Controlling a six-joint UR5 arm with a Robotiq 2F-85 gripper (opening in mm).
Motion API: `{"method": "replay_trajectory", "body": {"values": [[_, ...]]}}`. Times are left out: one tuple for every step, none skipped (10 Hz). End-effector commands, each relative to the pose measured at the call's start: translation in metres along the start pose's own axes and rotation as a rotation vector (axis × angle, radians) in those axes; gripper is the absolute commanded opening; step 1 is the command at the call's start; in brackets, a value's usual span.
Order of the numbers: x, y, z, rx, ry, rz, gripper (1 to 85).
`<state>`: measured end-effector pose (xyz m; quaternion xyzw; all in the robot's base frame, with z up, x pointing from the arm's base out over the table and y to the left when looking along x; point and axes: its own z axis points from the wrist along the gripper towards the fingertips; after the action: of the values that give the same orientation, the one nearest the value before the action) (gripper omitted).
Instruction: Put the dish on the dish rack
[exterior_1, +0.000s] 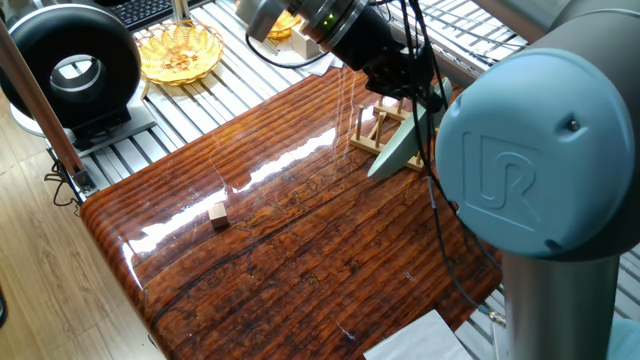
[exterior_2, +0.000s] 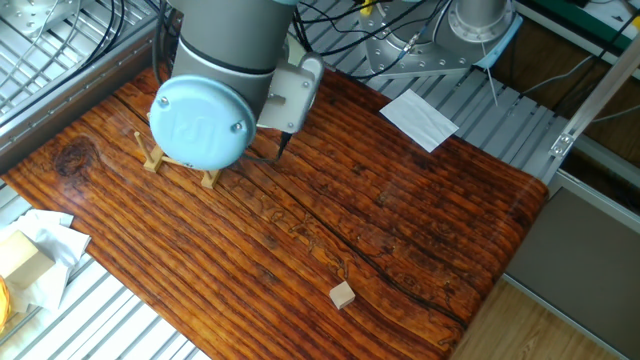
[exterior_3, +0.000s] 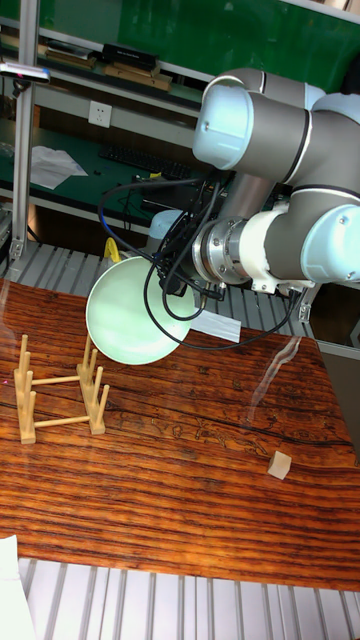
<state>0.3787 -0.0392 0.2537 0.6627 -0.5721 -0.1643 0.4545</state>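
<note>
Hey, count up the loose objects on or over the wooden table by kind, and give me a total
Mint-green dish, held up on edge by the gripper: 1
Wooden dish rack: 1
Small wooden cube: 1
White paper sheet: 1
Total: 4
</note>
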Motion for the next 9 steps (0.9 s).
{"method": "replay_trajectory", "body": {"values": [[-0.0031, -0.0019, -0.0005, 0.009, -0.013, -0.004, 1.0], [-0.0034, -0.0012, -0.0005, 0.006, -0.014, -0.004, 1.0], [-0.003, -0.0001, -0.0005, 0.002, -0.013, -0.006, 1.0], [-0.0027, 0.0, -0.0005, 0.002, -0.012, -0.007, 1.0], [-0.0017, 0.0009, -0.0005, -0.002, -0.008, -0.006, 1.0], [-0.0004, 0.0015, -0.0005, -0.004, -0.003, -0.006, 1.0], [0.0001, 0.0022, -0.0005, -0.007, -0.001, -0.012, 1.0], [-0.0001, 0.0034, -0.0005, -0.011, -0.002, -0.012, 1.0], [0.0005, 0.0046, -0.0005, -0.016, 0.001, -0.011, 1.0]]}}
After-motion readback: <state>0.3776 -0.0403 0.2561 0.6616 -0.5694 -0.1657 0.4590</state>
